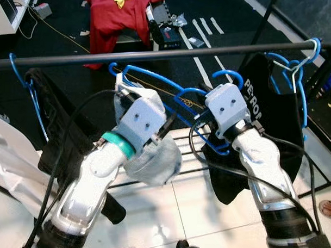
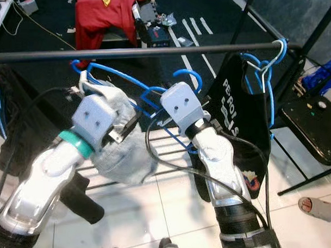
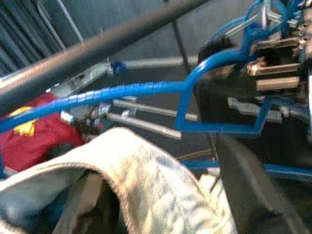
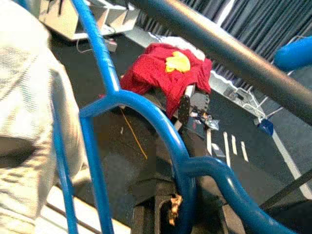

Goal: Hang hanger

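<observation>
A blue wire hanger carrying a grey garment is held just below the dark clothes rail. Its hook sits under the rail, apart from it. My right gripper is shut on the hanger's wire close to the hook; the right wrist view shows the blue wire running down between the fingers with the rail above. My left gripper is at the hanger's left shoulder, shut on the grey garment, which drapes over it.
A black printed shirt hangs on another blue hanger at the rail's right end. A dark garment hangs at the left end. A red garment lies behind. A person's sandalled foot is at the right.
</observation>
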### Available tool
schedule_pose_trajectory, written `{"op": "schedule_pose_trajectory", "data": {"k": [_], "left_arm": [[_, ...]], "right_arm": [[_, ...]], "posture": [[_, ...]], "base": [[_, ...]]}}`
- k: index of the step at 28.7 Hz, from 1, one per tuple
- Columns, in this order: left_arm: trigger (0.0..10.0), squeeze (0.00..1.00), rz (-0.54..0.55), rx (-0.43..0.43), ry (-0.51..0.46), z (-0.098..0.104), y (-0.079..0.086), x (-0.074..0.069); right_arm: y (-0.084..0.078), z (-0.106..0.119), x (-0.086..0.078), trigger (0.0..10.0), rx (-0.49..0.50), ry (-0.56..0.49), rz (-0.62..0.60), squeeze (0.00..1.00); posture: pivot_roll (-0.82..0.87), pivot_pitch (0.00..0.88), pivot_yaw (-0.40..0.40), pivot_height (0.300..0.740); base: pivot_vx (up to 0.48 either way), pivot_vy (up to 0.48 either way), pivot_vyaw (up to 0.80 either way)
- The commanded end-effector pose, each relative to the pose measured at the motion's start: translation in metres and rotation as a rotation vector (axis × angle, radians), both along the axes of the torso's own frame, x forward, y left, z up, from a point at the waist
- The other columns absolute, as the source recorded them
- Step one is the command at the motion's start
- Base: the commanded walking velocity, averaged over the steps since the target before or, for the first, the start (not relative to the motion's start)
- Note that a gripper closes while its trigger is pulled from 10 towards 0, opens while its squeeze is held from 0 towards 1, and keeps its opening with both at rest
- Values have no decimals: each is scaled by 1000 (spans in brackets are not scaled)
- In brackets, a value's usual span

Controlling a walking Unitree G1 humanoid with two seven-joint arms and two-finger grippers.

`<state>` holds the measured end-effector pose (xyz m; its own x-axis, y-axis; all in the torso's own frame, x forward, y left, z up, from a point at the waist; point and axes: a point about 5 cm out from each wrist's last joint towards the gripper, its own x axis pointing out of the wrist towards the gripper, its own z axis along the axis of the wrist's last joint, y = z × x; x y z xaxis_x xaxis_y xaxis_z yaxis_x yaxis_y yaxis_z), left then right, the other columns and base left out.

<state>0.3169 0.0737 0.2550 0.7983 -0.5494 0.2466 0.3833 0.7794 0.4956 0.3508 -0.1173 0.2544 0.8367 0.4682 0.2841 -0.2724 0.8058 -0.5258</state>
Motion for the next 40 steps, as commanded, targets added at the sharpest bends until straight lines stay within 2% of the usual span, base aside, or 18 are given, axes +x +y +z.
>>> {"op": "schedule_pose_trajectory", "data": {"k": [1, 2, 3, 4, 6, 12, 15, 17, 18, 20, 21, 23, 26, 32, 33, 34, 40], "left_arm": [[10000, 0, -50, 60, -7, 1, -19, 9], [10000, 0, -50, 60, -7, 1, -19, 9], [10000, 0, -50, 82, 4, 0, -25, 17], [10000, 0, -50, 82, 4, 0, -25, 17], [10000, 0, -46, 104, 32, -5, -32, 25], [10000, 0, -21, 111, 35, -4, -36, 32], [10000, 0, 13, 84, 39, 0, -36, 38], [10000, 0, 13, 84, 39, 0, -36, 38], [10000, 0, 30, 63, 37, 4, -33, 41], [10000, 0, 30, 63, 37, 4, -33, 41], [10000, 0, 51, 21, 22, 11, -28, 42], [10000, 0, 67, -5, 6, 17, -24, 43], [10000, 0, 88, -28, -4, 24, -20, 46], [10000, 0, 91, -32, 11, 23, -25, 47], [10000, 0, 85, -30, 15, 20, -26, 45], [10000, 0, 82, -29, 16, 18, -27, 44], [10000, 0, 82, -17, 10, 12, -26, 40]], "right_arm": [[5, -7, 13, 10000, 11, 72, 4, 0], [5, -7, 13, 10000, 11, 72, 4, 0], [6, -4, 22, 10000, 13, 87, -3, 0], [6, -4, 22, 10000, 13, 87, -3, 0], [7, 3, 32, 10000, 41, 112, -9, 0], [5, 11, 39, 10000, 25, 105, -32, 0], [5, 23, 47, 10000, -5, 84, -40, 0], [5, 23, 47, 10000, -5, 84, -40, 0], [6, 32, 50, 10000, -19, 62, -40, 0], [6, 32, 50, 10000, -19, 62, -40, 0], [8, 40, 51, 10000, -41, 26, -41, 0], [10, 45, 52, 10000, -50, 5, -33, 0], [12, 45, 57, 10000, -30, 31, -42, 0], [11, 42, 63, 10000, 9, 115, -48, 0], [12, 36, 64, 10000, -14, 156, -36, 541], [13, 32, 65, 10000, -33, 182, -27, 1000], [15, 20, 64, 10000, -57, 225, 10, 1000]], "posture": [[-116, 170, 42, 740], [-116, 170, 42, 740], [-116, 169, 43, 740], [-116, 169, 43, 740], [-115, 169, 44, 740], [-116, 166, 43, 740], [-115, 164, 42, 740], [-115, 164, 42, 740], [-113, 162, 39, 740], [-113, 162, 39, 740], [-113, 162, 39, 740], [-105, 158, 32, 740], [-100, 154, 31, 740], [-102, 152, 33, 740], [-102, 152, 33, 740], [-102, 152, 33, 740], [-96, 149, 26, 740]], "base": [[0, 0, 0], [0, 0, 0], [0, 0, 0], [0, 0, 0], [0, 0, 0], [0, 0, 0], [0, 0, 0], [0, 0, 0], [0, 0, 0], [0, 0, 0], [0, 0, 0], [0, 0, 0], [0, 0, 0], [0, 0, 0], [0, 0, 0], [0, 0, 0], [0, 0, 0]]}}
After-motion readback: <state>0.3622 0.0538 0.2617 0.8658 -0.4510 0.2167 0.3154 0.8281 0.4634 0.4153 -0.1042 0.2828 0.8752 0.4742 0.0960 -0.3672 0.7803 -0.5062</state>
